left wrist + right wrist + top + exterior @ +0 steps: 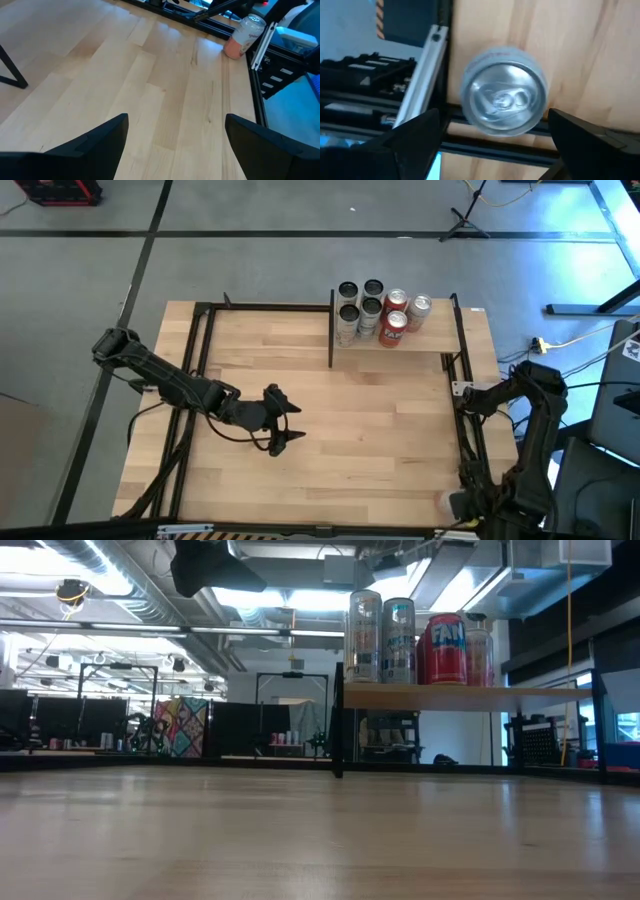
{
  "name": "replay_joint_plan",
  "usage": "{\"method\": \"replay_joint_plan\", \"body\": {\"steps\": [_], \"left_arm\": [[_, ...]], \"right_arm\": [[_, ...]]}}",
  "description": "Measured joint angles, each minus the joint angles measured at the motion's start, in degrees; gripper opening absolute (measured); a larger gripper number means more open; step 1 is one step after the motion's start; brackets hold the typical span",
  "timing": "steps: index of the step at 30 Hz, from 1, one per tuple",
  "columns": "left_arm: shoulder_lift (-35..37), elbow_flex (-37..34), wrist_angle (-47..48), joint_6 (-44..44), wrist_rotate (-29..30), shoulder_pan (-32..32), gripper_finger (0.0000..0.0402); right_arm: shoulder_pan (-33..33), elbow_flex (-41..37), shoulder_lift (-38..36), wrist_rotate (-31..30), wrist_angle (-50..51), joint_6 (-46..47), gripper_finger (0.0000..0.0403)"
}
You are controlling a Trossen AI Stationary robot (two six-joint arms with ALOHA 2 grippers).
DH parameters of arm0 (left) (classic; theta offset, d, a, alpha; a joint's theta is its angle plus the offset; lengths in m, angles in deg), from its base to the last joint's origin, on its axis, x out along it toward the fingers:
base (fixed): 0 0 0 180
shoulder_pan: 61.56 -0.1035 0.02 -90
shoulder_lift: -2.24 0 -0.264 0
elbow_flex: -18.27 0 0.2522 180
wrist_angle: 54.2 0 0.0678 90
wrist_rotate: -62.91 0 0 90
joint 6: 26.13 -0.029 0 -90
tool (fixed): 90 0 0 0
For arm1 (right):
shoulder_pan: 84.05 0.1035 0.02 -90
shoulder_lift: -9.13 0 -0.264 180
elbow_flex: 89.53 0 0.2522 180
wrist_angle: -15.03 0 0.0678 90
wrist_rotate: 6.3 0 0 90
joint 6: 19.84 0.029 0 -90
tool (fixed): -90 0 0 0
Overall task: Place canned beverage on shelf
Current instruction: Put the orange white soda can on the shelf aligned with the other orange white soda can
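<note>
A pale pink can (502,105) stands upright on the table at its near right corner; it also shows in the left wrist view (243,34) and faintly in the high view (444,502). My right gripper (494,114) hangs above it, pointing down and open, one finger on each side of the can's top, apart from it. My left gripper (297,423) is open and empty over the table's middle, pointing toward the right edge. The shelf (400,358) stands at the far right on black posts and carries several cans (410,640).
Black frame rails (465,430) run along the table's right and left edges, the right one close beside the pink can. The shelf's post (331,330) stands at its left end. Bare tabletop (380,440) lies between the two grippers.
</note>
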State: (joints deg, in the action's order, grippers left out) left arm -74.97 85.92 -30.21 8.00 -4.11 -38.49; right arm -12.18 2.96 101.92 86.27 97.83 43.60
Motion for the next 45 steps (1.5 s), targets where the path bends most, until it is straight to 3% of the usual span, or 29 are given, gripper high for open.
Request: {"method": "replay_joint_plan", "body": {"steps": [19, 22, 27, 30, 32, 38, 45], "left_arm": [[0.00, -0.02, 0.01, -0.02, -0.09, -0.07, 0.0329], [0.00, -0.02, 0.01, -0.02, -0.11, -0.07, 0.0329], [0.00, -0.04, 0.01, -0.02, -0.11, -0.07, 0.0329], [0.00, -0.04, 0.01, -0.02, -0.11, -0.07, 0.0329], [0.29, -0.04, 0.04, 0.97, -0.83, -0.07, 0.0329], [5.94, -0.07, 0.78, 3.03, -9.43, -1.44, 0.0329], [15.12, -0.04, 2.48, 1.01, -10.62, -4.73, 0.0329]], "right_arm": [[-0.74, -8.40, -0.02, -2.54, -6.93, 2.08, 0.0358], [-0.80, -8.55, -0.02, -3.12, -6.67, 0.79, 0.0340], [-0.78, -8.47, -0.04, -3.57, -6.44, -0.83, 0.0267], [-1.84, -7.00, 0.08, -3.34, -3.89, -3.55, 0.0266], [-3.22, -4.81, -0.05, -3.44, -0.39, -6.38, 0.0266], [-8.38, 0.50, -4.85, -11.51, 10.50, -15.23, 0.0266], [-22.40, 1.26, -15.21, -12.40, 14.96, -24.27, 0.0266]]}}
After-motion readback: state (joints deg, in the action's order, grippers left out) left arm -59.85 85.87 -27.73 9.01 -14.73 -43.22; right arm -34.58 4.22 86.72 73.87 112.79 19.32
